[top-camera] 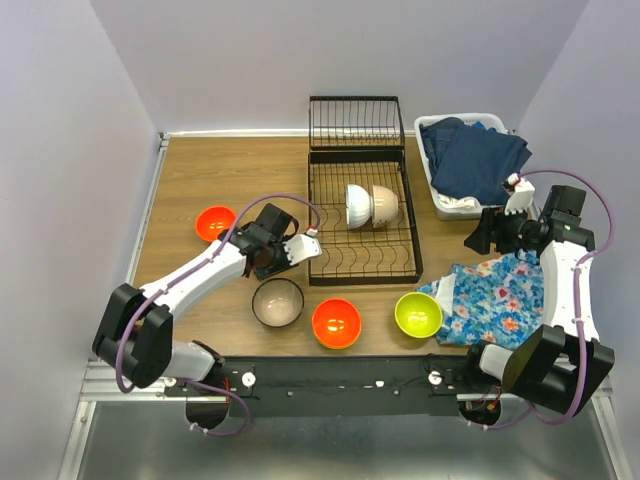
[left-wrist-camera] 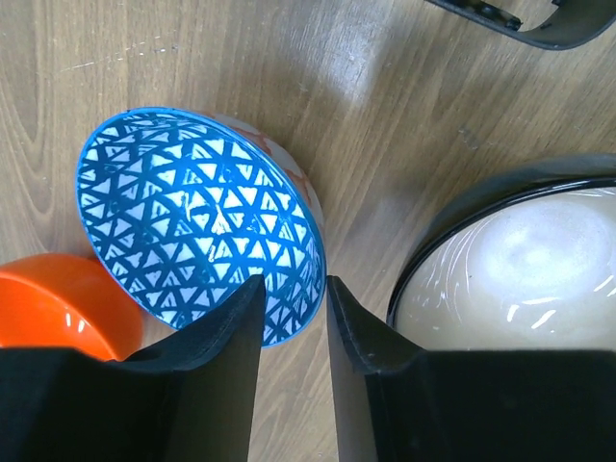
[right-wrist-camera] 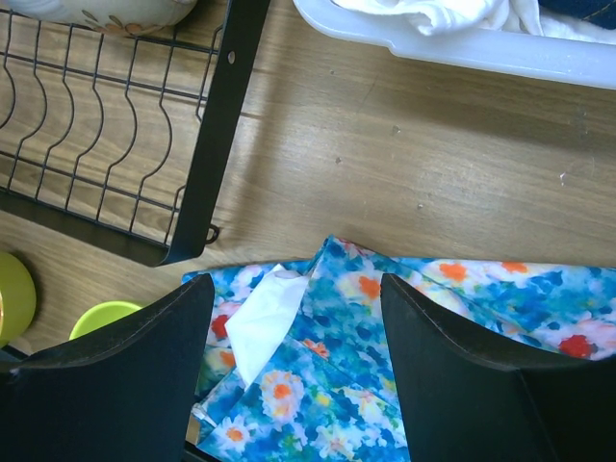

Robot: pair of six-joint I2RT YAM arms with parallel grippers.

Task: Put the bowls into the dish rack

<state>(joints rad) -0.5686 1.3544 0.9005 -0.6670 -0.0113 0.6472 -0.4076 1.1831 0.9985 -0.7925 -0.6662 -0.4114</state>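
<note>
My left gripper [top-camera: 272,256] is partly open around the rim of a blue triangle-patterned bowl [left-wrist-camera: 192,221] that is tilted on edge, just left of the black wire dish rack [top-camera: 362,215]. In the left wrist view the bowl's wall sits between my fingers [left-wrist-camera: 295,289]. A white bowl [top-camera: 358,205] and a cream bowl [top-camera: 386,205] stand in the rack. On the table are an orange bowl [top-camera: 215,222], a cream bowl with a dark outside [top-camera: 278,302], a second orange bowl [top-camera: 336,322] and a lime green bowl [top-camera: 418,313]. My right gripper [top-camera: 480,238] is open and empty.
A white tub [top-camera: 440,195] of dark blue clothes stands at the back right. A blue floral cloth [top-camera: 495,300] lies under my right gripper [right-wrist-camera: 296,289], with the rack's corner [right-wrist-camera: 207,154] to its left. The dark-sided cream bowl [left-wrist-camera: 520,279] lies close on the right of my left fingers.
</note>
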